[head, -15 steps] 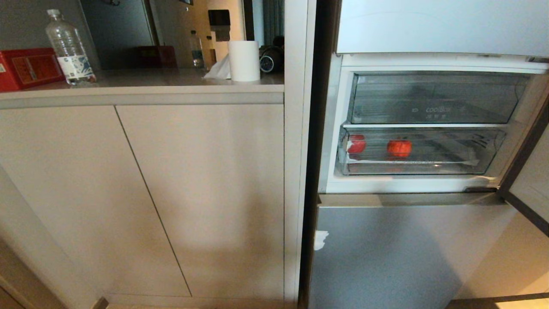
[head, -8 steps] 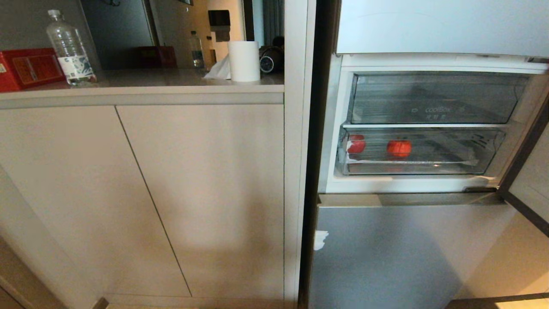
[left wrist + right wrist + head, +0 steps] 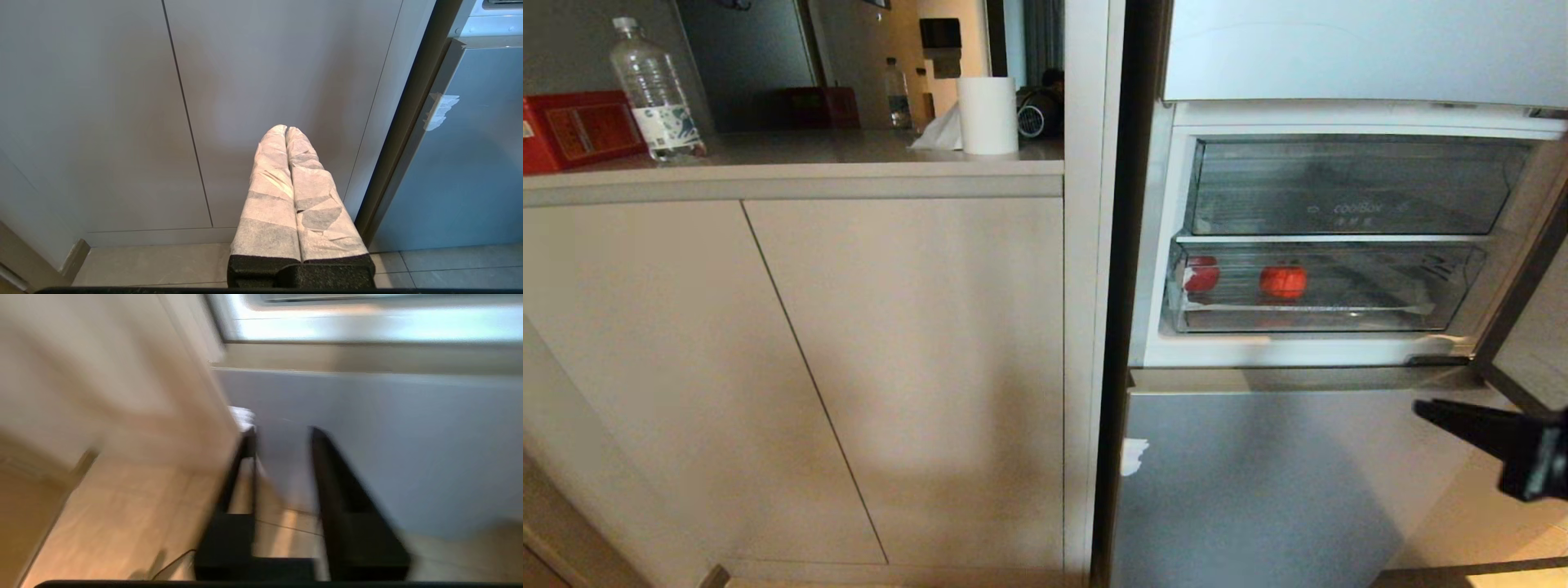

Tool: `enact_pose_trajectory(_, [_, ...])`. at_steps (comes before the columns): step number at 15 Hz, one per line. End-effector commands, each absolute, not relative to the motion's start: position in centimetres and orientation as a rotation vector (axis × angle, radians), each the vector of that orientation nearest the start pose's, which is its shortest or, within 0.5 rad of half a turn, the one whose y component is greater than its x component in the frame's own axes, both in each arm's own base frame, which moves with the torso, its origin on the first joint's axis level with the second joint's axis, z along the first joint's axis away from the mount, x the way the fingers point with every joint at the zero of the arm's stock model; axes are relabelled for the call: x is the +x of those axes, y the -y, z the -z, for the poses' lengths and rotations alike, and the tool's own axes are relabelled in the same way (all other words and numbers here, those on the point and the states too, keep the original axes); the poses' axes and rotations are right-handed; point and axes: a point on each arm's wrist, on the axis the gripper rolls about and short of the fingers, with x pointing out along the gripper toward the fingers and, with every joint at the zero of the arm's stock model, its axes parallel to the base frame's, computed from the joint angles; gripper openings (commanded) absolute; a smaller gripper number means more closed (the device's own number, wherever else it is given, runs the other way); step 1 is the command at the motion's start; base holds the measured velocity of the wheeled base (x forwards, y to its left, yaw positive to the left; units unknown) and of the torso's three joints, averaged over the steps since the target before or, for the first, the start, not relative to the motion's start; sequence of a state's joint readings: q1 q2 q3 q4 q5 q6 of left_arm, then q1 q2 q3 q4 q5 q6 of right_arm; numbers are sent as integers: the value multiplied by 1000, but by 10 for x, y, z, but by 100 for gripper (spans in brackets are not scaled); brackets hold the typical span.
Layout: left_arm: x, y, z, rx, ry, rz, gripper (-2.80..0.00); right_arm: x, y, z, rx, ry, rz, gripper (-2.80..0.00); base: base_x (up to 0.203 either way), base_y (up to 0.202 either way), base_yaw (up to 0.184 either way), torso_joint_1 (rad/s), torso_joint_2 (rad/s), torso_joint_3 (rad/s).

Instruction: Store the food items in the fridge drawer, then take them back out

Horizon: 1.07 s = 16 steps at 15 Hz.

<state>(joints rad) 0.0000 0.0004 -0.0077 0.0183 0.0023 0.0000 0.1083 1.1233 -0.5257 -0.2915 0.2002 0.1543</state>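
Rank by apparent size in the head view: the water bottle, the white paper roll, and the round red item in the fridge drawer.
1. water bottle, tallest
2. white paper roll
3. round red item, smallest

The red item sits behind the clear fridge drawer wall, and distances differ, so true sizes are unsure.

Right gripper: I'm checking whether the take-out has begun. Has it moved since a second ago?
Yes. The right gripper has come into the head view from the right, below the fridge drawer.
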Motion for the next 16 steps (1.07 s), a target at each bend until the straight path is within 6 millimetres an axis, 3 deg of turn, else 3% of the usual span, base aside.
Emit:
enact_pose_trajectory(1, [-24,0,-76,0,-9,-3,-280,219,-50,-180,152,-464,-355,0,0,0,0,0,0,0])
enact_pose_trajectory(4, [-24,0,-76,0,-9,-3,-280,263,-82,-175,115,-374,-332,0,0,0,0,0,0,0])
enact_pose_trajectory(7, [-24,0,-76,0,-9,-3,-280,293,-107,-170,93,-258,-227,0,0,0,0,0,0,0])
enact_pose_trajectory(11, [-24,0,-76,1,-9,-3,-280,332,-122,-171,84,-185,-97,0,0,0,0,0,0,0])
enact_pose_trajectory(16, [-24,0,-76,0,-9,-3,-280,365,-135,-159,57,-173,-62,0,0,0,0,0,0,0])
